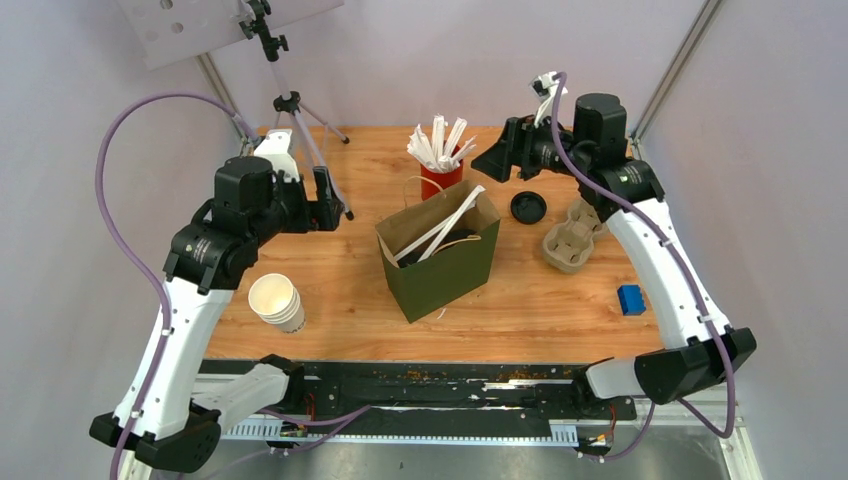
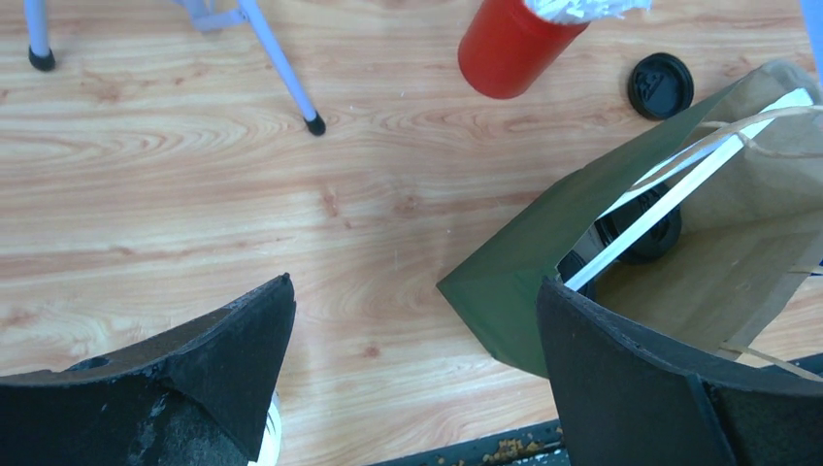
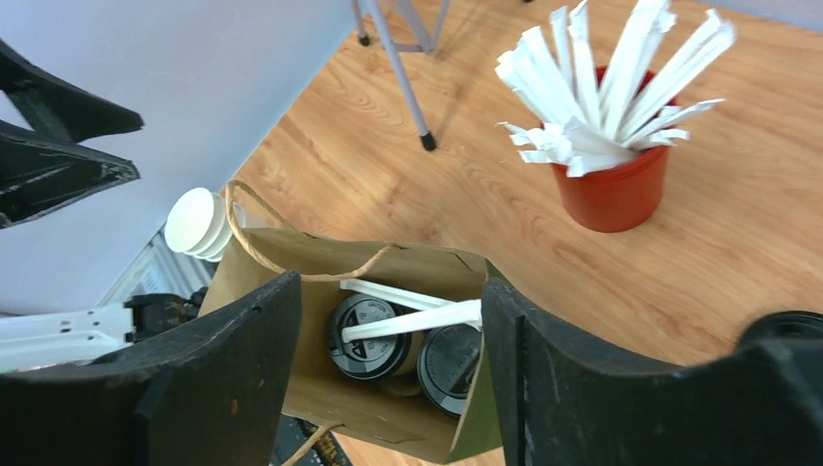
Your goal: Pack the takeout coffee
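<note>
Pale walls (image 1: pixel 430 60) on three sides, wood-grain tabletop (image 1: pixel 350 290) below. At the tabletop's middle, upright and open-mouthed, the green paper bag (image 1: pixel 440 265). Down inside the bag, the takeout coffee (image 3: pixel 367 335), a cup under a round black lid, just beside a second lidded cup (image 3: pixel 448 361). Across both lids, long white wrapped sticks (image 3: pixel 412 316), leaning up out of the bag's mouth.

Just behind the bag, toward the far edge, a red cup (image 1: pixel 441 180) crammed with more white sticks. Right of the bag, a loose black lid (image 1: pixel 528 207) flat on the wood, and near it a cardboard cup carrier (image 1: pixel 573 235) close to the right edge. Further along that edge toward the near side, a small blue block (image 1: pixel 630 299). By the near-left corner, a stack of white paper cups (image 1: pixel 276 302). At the far-left corner, a tripod (image 1: pixel 290 110).

Left fingers (image 2: pixel 568 330) spread wide, gripping nothing, raised over the left half of the tabletop beside the bag. Right fingers (image 3: pixel 267 320) parted, nothing between them, raised near the far edge right of the red cup and angled toward the bag's mouth.
</note>
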`<state>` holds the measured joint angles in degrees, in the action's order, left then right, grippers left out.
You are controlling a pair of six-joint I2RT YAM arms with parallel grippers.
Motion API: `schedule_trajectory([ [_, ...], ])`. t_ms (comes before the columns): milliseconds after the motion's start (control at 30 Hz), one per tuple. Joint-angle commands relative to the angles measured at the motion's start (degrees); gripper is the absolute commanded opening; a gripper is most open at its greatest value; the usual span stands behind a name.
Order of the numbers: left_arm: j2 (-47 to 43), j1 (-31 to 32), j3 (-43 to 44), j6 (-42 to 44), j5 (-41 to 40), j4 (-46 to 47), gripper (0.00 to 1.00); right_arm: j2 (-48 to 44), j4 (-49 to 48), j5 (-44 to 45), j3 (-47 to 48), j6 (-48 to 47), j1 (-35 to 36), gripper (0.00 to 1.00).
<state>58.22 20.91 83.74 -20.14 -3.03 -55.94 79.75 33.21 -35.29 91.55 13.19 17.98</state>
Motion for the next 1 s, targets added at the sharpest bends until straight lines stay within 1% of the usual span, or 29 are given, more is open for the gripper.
schedule_trajectory([
  [0,-2.00,-0.25,2.54,2.68,-0.59,7.02,1.00,-4.01,4.53,8.93,3.11,-2.51,0.24,0.76],
  [33,-2.48,-0.25,2.49,2.92,-0.58,8.45,1.00,-4.71,5.09,11.09,3.04,-2.58,0.22,0.93],
  [67,-2.94,-0.21,2.37,3.10,-0.51,9.46,1.00,-5.47,5.63,13.05,3.03,-2.83,0.22,0.99],
  [233,-5.78,-0.25,0.77,4.83,0.65,14.37,1.00,-8.79,8.45,22.70,2.41,-4.38,0.22,1.00],
  [367,-7.76,-0.25,-1.55,6.03,2.18,17.90,1.00,-10.65,11.15,32.17,3.88,-1.40,0.22,1.00],
  [500,-7.71,-0.25,-1.39,6.12,2.32,16.68,1.00,-12.26,13.69,38.40,5.44,1.24,0.22,1.00],
  [567,-7.85,-0.27,-1.40,5.64,2.55,15.83,1.00,-13.56,13.89,38.94,4.41,2.15,0.22,1.00],
  [633,-8.95,-0.25,-2.97,5.00,2.67,16.39,1.00,-15.62,13.02,37.71,2.15,2.25,0.26,1.00],
  [733,-11.54,-0.23,-7.42,3.42,2.44,20.26,1.00,-17.93,12.26,36.26,-0.63,2.45,0.21,1.00],
  [800,-12.65,-0.25,-8.52,2.74,2.41,21.42,1.00,-19.46,11.71,34.74,-2.65,2.83,0.22,1.00],
  [967,-13.50,-0.25,-9.16,2.71,1.86,19.40,1.00,-22.78,9.52,33.37,-6.24,3.03,0.21,1.00],
])
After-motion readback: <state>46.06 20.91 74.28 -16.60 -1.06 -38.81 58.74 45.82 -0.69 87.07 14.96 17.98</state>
